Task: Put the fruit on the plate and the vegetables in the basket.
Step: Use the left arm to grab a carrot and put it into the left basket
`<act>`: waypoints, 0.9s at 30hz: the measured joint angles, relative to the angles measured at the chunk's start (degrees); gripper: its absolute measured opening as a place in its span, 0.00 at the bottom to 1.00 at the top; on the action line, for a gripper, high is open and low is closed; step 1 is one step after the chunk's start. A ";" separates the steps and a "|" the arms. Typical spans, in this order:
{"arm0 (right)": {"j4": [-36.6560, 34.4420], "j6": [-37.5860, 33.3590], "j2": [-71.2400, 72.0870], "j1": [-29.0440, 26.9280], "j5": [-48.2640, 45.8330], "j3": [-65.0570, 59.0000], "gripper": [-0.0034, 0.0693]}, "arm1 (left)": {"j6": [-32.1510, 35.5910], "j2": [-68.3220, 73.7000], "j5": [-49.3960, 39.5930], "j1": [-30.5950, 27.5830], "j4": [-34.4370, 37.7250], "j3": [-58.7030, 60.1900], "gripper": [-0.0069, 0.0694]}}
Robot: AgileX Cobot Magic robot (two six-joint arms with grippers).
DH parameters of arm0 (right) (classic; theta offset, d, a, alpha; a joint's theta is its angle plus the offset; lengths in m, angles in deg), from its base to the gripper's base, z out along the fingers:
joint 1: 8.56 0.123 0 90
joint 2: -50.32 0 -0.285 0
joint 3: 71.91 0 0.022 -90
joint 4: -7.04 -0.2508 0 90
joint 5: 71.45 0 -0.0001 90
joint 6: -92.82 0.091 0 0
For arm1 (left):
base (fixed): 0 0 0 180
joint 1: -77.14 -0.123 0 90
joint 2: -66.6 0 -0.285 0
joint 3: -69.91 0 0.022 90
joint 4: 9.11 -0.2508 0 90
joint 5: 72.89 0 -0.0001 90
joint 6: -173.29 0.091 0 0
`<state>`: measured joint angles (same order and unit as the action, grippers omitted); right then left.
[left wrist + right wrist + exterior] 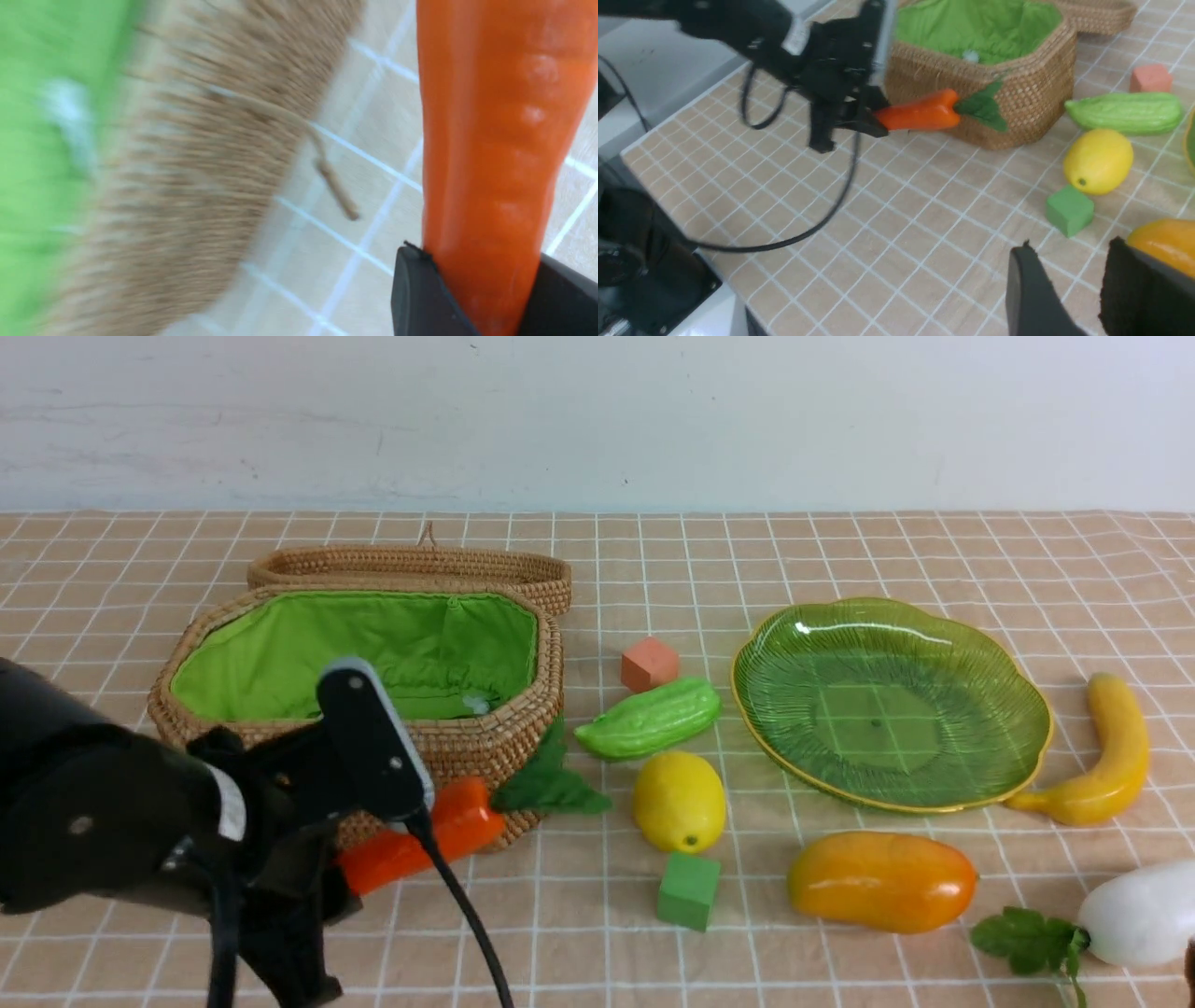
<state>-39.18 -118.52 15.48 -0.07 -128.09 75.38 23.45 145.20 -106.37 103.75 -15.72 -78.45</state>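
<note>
One orange toy carrot with green leaves (439, 835) is clamped at its narrow end between the black fingers of the left gripper (486, 298). It lies roughly level and appears clear of the beige checked cloth (579, 933). Its leaves reach the outer wall of the octagonal tan wicker basket (476, 756) at the basket's 5 o'clock corner; whether they touch is unclear. The basket's green lining is open to view, and its hinged wicker lid (411, 565) lies back at 12 o'clock.

At the basket's 3 o'clock lies the bumpy light-green gourd (649, 719), with a small salmon cube (649, 663) just behind it. The round yellow lemon (679, 800) sits near the gourd's 6 o'clock, a small green cube (689, 891) just below that. The scalloped translucent green glass plate (887, 709) lies further toward 3 o'clock. The curved yellow banana (1111, 756) hugs its 4 o'clock rim, and the oblong orange-yellow mango (882, 880) sits at 6 o'clock. The white radish (1139, 910) lies at the frame's right edge.

The right gripper (1069, 280) hovers high up beyond the frame's right edge, fingers apart around nothing. Bare cloth stretches from the basket's 6 to 8 o'clock out to the table edge (682, 116).
</note>
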 joint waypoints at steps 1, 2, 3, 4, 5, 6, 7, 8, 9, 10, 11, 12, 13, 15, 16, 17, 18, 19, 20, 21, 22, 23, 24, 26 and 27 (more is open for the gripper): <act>0.00 0.00 0.00 0.00 0.98 0.00 0.38 | 0.57 -1.82 0.06 0.00 -0.41 -0.60 0.39; 0.00 0.00 0.00 0.00 2.21 0.00 0.38 | 1.00 -3.43 0.69 0.00 -1.25 -1.41 0.39; 0.00 0.00 0.00 0.00 3.97 0.00 0.38 | 1.25 -4.89 1.87 -0.07 -2.74 -2.71 0.39; -0.12 -0.05 0.00 0.00 5.53 0.00 0.38 | 1.36 -5.58 2.95 -0.27 -4.15 -3.92 0.39; -0.25 -0.14 0.00 0.00 8.09 0.00 0.38 | 1.29 -5.80 4.37 -0.99 -6.35 -5.96 0.39; -0.46 -0.17 0.00 0.00 9.88 0.00 0.38 | 1.15 -5.35 4.98 -1.66 -7.67 -7.42 0.39; -0.60 -0.17 0.00 0.00 11.93 0.00 0.38 | 0.74 -4.24 5.46 -2.62 -8.96 -9.28 0.39; -0.71 -0.17 0.00 0.00 13.87 0.00 0.38 | -0.05 -2.16 5.72 -3.95 -9.98 -11.57 0.39; -0.71 -0.17 0.00 0.00 14.13 0.00 0.38 | -0.35 -1.74 5.71 -4.18 -10.11 -11.95 0.39; -0.91 -0.17 0.00 0.00 15.78 0.00 0.38 | -1.67 2.71 5.76 -6.14 -10.73 -15.37 0.39; -0.91 -0.17 0.00 0.00 15.84 0.00 0.38 | -1.88 3.26 5.76 -6.14 -10.80 -15.75 0.39; -0.93 -0.17 0.00 0.00 15.99 0.00 0.38 | -3.04 7.16 5.76 -7.66 -10.98 -18.28 0.39; -0.93 -0.17 0.00 0.00 15.93 0.00 0.38 | -3.71 9.89 5.55 -8.41 -11.04 -19.94 0.39; -0.98 -0.17 0.00 0.00 15.23 0.00 0.38 | -4.47 14.92 4.70 -9.21 -11.58 -22.64 0.39; -0.98 -0.17 0.00 0.00 14.94 0.00 0.38 | -4.65 15.93 4.18 -9.32 -12.07 -23.04 0.39; -1.05 -0.17 0.00 0.00 14.29 0.00 0.38 | -4.66 17.48 3.22 -9.31 -12.89 -23.43 0.42; -1.05 -0.17 0.00 0.00 14.29 0.00 0.38 | -4.66 17.66 3.04 -9.31 -13.01 -23.49 0.43; -1.05 -0.17 0.00 0.00 13.37 0.00 0.38 | -4.66 18.69 0.96 -9.24 -13.72 -23.54 0.50; -1.05 -0.17 0.00 0.00 13.37 0.00 0.38 | -4.66 18.72 0.96 -9.24 -13.72 -23.54 0.51; -1.05 -0.17 0.00 0.00 13.02 0.00 0.38 | -4.61 18.76 -0.84 -9.16 -14.06 -23.54 0.61; -1.05 -0.17 0.00 0.00 12.86 0.00 0.38 | -4.45 18.62 -1.75 -9.11 -14.47 -23.60 0.69; -1.05 -0.17 0.00 0.00 12.86 0.00 0.38 | -4.40 18.56 -2.01 -9.11 -14.58 -23.66 0.71; -1.05 -0.17 0.00 0.00 12.86 0.00 0.38 | -4.40 18.49 -2.35 -9.11 -14.83 -23.74 0.76; -1.05 -0.17 0.00 0.00 12.91 0.00 0.38 | -4.43 18.21 -2.72 -9.11 -15.00 -23.73 0.82; -1.05 -0.17 0.00 0.00 12.91 0.00 0.38 | -4.91 17.99 -2.97 -9.11 -14.69 -23.73 0.84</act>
<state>-40.22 -118.68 15.48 -0.07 -115.17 75.38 18.55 163.19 -109.34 94.64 -30.41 -102.18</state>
